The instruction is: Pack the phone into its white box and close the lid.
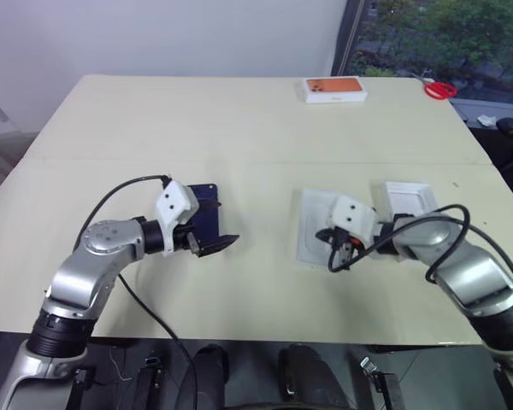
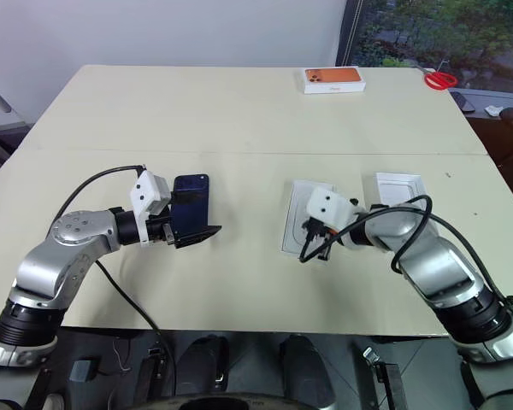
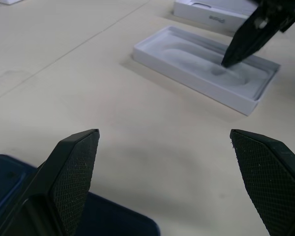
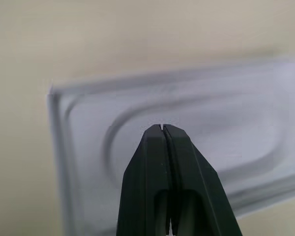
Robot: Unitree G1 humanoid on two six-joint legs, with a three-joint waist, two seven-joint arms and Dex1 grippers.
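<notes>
1. The phone [image 2: 191, 202] is slim and dark navy blue, with a glossy back and a small camera cluster at its far corner. It lies flat on the bench [image 2: 239, 111], on the robot's left side.
2. The left end effector [image 2: 195, 236] is spread wide just above the near end of the phone, which shows under its left finger [image 3: 73, 172] in the left wrist view. It pinches nothing.
3. The white tray [image 1: 312, 229] with a rounded oval recess lies to the right of the centre, well apart from the phone.
4. The right end effector [image 4: 162, 129] is pressed together, empty, with its tip over the recess.
5. Another white box part [image 1: 408, 202] lies just beside the tray, on its right.
6. A white box with an orange top [image 1: 333, 88] is at the far edge, with red scissors [image 1: 441, 89] near it.
</notes>
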